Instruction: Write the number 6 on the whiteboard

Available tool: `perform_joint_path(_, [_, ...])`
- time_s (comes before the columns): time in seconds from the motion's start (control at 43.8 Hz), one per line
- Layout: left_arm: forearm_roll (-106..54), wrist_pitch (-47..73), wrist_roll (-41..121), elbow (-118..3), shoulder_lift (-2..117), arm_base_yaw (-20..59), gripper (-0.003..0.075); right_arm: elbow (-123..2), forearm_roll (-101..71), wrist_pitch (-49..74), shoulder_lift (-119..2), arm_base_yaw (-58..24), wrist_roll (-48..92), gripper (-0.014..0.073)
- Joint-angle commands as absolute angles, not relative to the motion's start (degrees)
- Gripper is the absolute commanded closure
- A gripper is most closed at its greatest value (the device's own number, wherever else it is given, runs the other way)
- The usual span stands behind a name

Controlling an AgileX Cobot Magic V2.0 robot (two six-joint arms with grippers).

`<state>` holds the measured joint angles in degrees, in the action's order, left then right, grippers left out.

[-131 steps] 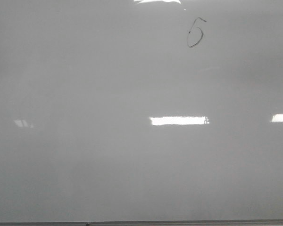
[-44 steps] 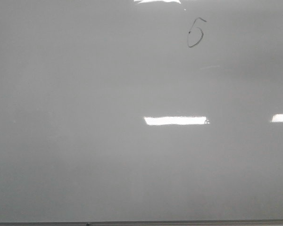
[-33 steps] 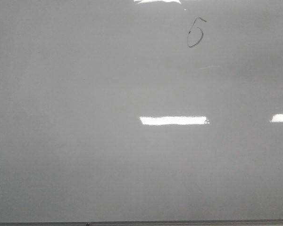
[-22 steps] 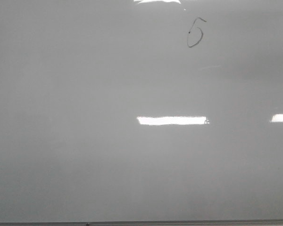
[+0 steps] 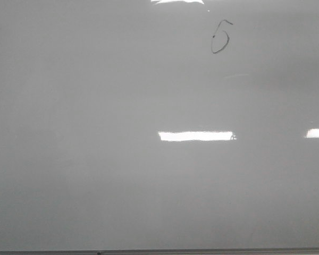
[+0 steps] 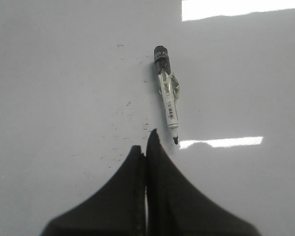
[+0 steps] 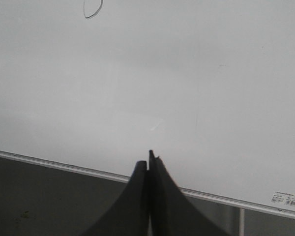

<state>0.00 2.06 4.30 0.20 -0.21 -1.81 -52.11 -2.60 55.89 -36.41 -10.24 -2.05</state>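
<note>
The marker (image 6: 167,93) lies loose just beyond the left gripper (image 6: 146,147), long axis running away from it. Both grippers, left and right (image 7: 148,162), are pinched together, holding nothing. The 6 (image 5: 220,37) already stands on the whiteboard (image 5: 95,159).

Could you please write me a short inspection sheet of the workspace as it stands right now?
Surface: whiteboard, glossy, with bright glare patches and small dark specks in the left wrist view.
Job's things: number 6 drawn, thin dark stroke; marker lying loose on the board, uncapped.
Clutter: nothing seen.
Grippers: left gripper shut and empty, close to the marker's tip; right gripper shut and empty.
Cables: nothing seen.
Surroundings: frame edge with dark area beyond; small label in the board's corner.
</note>
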Motion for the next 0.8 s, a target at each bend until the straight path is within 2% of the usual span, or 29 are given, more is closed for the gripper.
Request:
perform_joint_path(0.0, [0.0, -3.2, 4.1, 0.5, -1.1, -1.4, 0.0741, -53.5, -2.2, 51.8, -36.5, -10.0, -1.6, 0.0662])
perform_joint_path(0.548, [0.0, -3.2, 4.1, 0.5, -1.1, -1.4, 0.0741, -51.1, -2.3, 50.9, -34.3, -9.7, -1.6, 0.0662])
perform_joint_path(0.662, [0.0, -3.2, 4.1, 0.5, -1.1, -1.4, 0.0741, -44.4, -0.9, 43.6, -28.6, -7.9, -1.6, 0.0662])
perform_joint_path(0.776, [0.0, -3.2, 4.1, 0.5, -1.1, -1.4, 0.0741, -35.0, -0.6, 30.5, -22.3, -5.0, -1.6, 0.0662])
